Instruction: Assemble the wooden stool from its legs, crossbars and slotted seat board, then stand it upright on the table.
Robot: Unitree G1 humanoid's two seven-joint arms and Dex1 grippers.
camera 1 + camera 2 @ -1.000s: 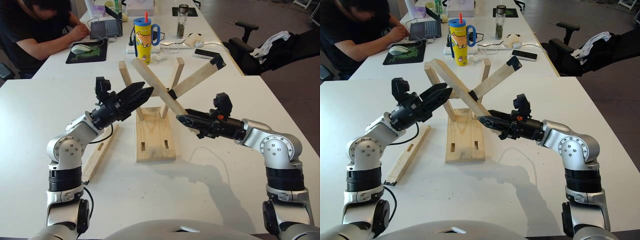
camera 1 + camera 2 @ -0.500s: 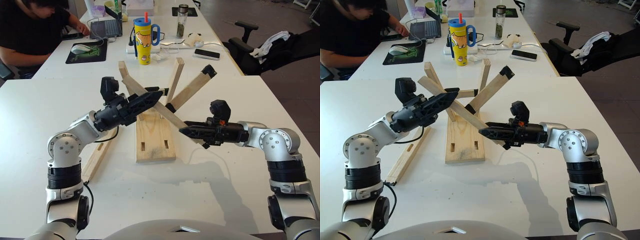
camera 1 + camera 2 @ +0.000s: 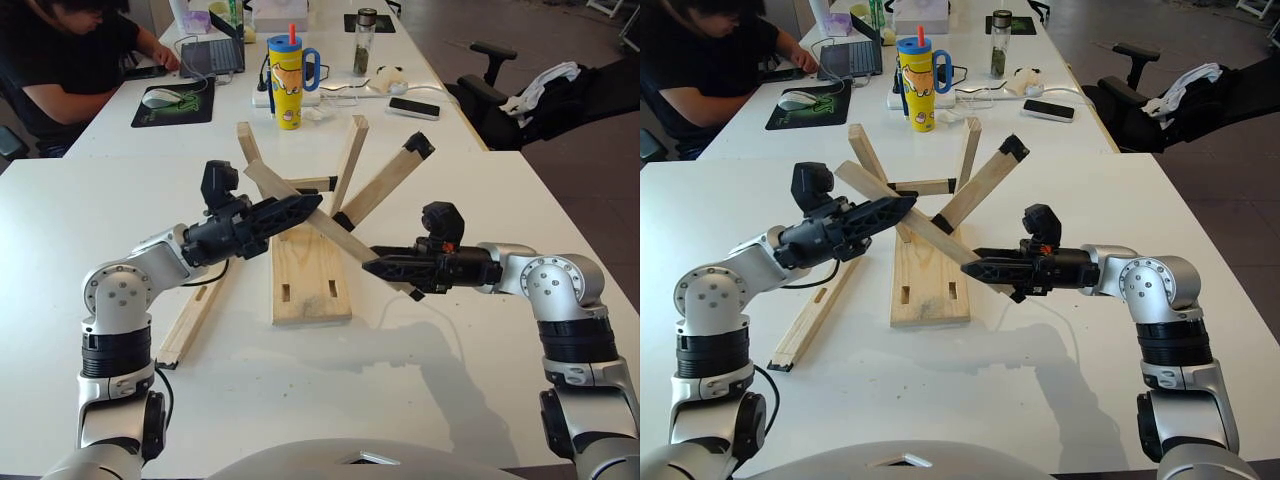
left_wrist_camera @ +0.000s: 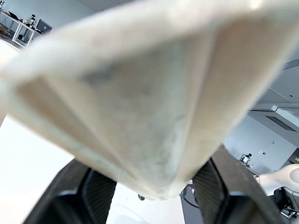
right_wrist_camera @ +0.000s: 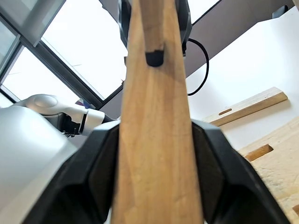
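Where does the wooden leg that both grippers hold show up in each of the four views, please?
Left eye view: the wooden leg slants across the centre, over the seat board.
Right eye view: same slant, a little left of centre.
Left wrist view: its end looms close, across the middle.
Right wrist view: it runs straight up the middle.
Shared landmark: the slotted seat board, also at the right wrist view's edge.
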